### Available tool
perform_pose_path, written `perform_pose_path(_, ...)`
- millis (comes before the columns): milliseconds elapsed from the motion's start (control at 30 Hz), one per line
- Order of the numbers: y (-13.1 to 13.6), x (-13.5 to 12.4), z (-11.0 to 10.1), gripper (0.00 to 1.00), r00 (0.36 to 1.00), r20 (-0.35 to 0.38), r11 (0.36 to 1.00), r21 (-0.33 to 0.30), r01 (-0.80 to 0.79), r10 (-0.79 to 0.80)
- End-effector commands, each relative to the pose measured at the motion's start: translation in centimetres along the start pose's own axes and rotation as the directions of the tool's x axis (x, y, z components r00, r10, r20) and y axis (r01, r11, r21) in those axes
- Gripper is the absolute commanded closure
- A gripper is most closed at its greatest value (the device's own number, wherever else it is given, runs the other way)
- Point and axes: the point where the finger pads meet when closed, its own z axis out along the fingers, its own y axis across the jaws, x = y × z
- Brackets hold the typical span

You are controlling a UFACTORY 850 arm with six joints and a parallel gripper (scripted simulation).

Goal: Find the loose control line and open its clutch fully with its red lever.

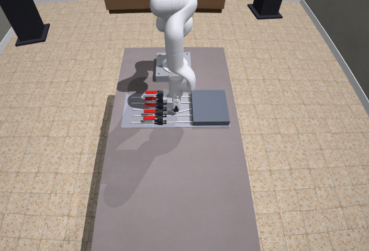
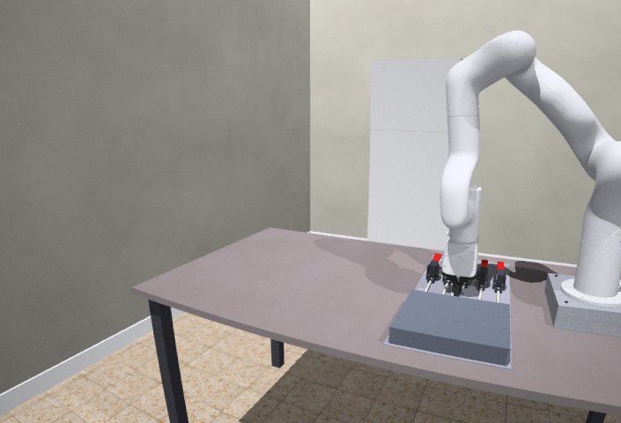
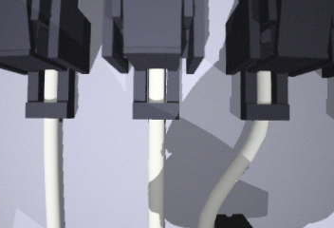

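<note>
The grey console (image 1: 210,105) (image 2: 450,316) stands at the right of the light base sheet. Five pale lines run from it to black clutches in a row. Their red levers, such as the nearest lever (image 1: 149,117) and the farthest lever (image 1: 151,92), lie pointing away from the console. My gripper (image 1: 176,109) (image 3: 232,221) is shut and empty, pointing down between clutches and console. Its tip is against the side of the middle line (image 1: 186,110) (image 3: 224,187), which bows toward the front. The fourth line (image 3: 156,142) and front line (image 3: 52,166) look straight. The gripper body hides part of the back lines.
The base sheet (image 1: 126,124) lies on the table (image 1: 172,177). The arm's mounting block (image 1: 162,77) (image 2: 575,319) stands behind the row of lines. The clutches stand close together beside my gripper, and the console's raised edge is on the other side.
</note>
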Motion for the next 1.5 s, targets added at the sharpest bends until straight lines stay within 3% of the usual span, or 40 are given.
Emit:
perform_pose_path(0, -0.1, 0.0, 0.0, 1.0, 1.0, -0.001, 1.0, 0.001, 0.0, 0.0)
perform_pose_path(867, 0.0, 0.0, 0.0, 1.0, 1.0, -0.001, 1.0, 0.001, 0.0, 0.0)
perform_pose_path(1467, 1.5, 0.0, 0.0, 1.0, 1.0, -0.001, 1.0, 0.001, 0.0, 0.0)
